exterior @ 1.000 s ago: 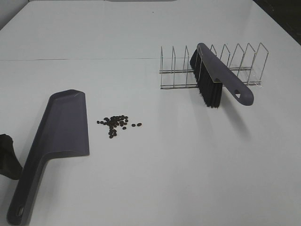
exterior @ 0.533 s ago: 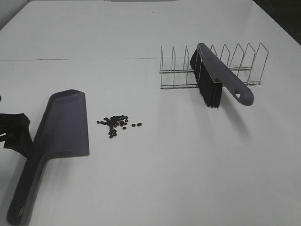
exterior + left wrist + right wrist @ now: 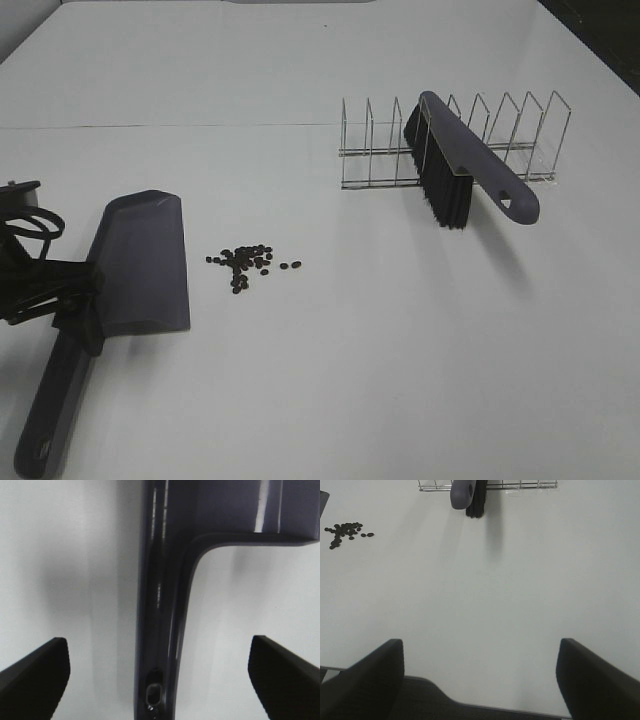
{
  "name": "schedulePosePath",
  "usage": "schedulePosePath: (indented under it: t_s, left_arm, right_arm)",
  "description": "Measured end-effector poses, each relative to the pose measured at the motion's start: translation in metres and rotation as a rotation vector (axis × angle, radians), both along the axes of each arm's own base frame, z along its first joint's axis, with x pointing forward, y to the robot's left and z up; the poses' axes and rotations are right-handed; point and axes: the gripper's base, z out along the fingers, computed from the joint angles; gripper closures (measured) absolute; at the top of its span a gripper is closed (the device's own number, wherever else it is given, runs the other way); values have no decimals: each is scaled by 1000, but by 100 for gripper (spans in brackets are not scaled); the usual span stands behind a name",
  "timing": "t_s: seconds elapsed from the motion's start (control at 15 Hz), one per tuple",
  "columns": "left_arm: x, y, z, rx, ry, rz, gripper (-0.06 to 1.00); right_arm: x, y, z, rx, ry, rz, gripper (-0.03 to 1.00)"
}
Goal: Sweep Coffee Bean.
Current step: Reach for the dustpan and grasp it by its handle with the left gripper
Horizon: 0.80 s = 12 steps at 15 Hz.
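Our left gripper (image 3: 160, 672) hangs with its fingers (image 3: 35, 675) spread wide, one on each side of the purple dustpan (image 3: 140, 265) handle (image 3: 160, 605). Neither finger touches the handle, and they grip nothing. The coffee beans (image 3: 245, 260) lie in a loose cluster on the white table (image 3: 350, 350), just past the pan's far edge from these fingers. Our right gripper (image 3: 482, 680) is also wide open and empty over bare table. The beans lie well ahead of its fingers (image 3: 365, 680) and off to one side. Farther ahead, the brush (image 3: 455, 165) rests in the wire rack (image 3: 370, 150).
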Motion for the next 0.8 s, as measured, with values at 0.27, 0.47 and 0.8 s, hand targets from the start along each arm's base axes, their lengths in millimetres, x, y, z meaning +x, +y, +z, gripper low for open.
schedulePosePath:
  t_s: [0.27, 0.47, 0.8]
  left_arm:
    - [5, -12, -10, 28, -22, -26, 6]
    - [11, -10, -28, 64, -20, -10, 7]
    - [16, -12, -45, 67, -17, 6, 11]
  right_arm:
    - [0, 0, 0, 0, 0, 0, 18]
    - [0, 0, 0, 0, 0, 0, 18]
    - [0, 0, 0, 0, 0, 0, 18]
